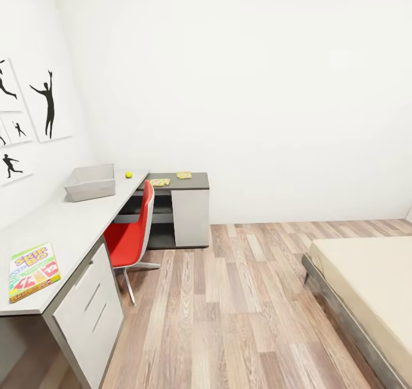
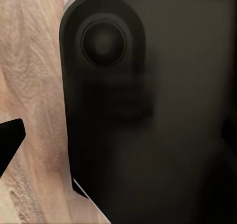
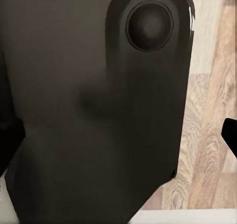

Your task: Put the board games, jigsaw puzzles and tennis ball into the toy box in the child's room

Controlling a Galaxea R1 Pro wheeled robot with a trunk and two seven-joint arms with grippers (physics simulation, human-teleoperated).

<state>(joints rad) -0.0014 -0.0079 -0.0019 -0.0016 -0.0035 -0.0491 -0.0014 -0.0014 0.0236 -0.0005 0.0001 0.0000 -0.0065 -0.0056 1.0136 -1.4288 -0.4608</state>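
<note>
White table (image 1: 68, 223) carries green-yellow Skip-Bo box (image 1: 33, 271); pincer states cannot be told.

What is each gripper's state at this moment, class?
Left gripper: cannot be told; a dark robot body blocks its wrist view.
Right gripper: cannot be told, for the same reason.

Matt white table (image 1: 68, 223), wood-plank floor (image 1: 240, 309)

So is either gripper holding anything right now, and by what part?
Cannot be told: both wrist views are blocked by a dark robot part, with wood floor beside it. The Skip-Bo box lies on the table.
</note>
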